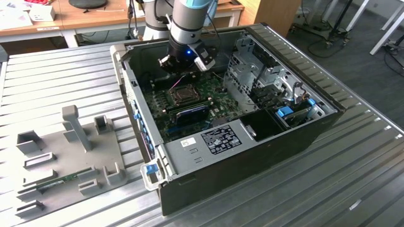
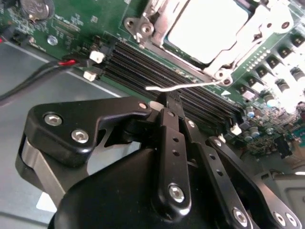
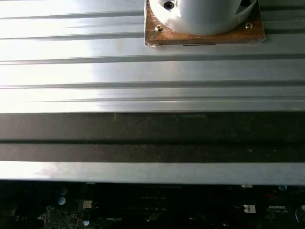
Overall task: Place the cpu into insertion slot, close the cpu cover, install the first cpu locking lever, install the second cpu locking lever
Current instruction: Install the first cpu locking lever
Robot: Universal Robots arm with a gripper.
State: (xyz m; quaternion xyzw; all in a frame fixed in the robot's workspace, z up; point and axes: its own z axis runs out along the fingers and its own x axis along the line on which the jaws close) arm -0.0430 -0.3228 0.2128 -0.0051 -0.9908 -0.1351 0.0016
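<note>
The cpu [image 2: 207, 24], its silver top bright, lies in the insertion slot [image 1: 185, 96] on the green board inside the open computer case. The cpu cover [image 2: 255, 26], a silvery frame, is down around the chip. A thin silvery locking lever [image 2: 190, 86] stretches out over the black memory slots beside the socket. In the second wrist view my gripper [image 2: 169, 99] is shut, its black fingertips right up against that lever; they do not pinch it. In the exterior view the gripper [image 1: 187, 66] hangs low in the case, just behind the socket.
Black memory slots [image 2: 143, 64] and a red-and-black cable [image 2: 52, 69] lie near the fingers. A metal drive cage [image 1: 252, 71] stands to the exterior view's right of the socket. A grey fixture plate [image 1: 69, 146] rests on the ribbed metal table [image 3: 152, 71] outside the case.
</note>
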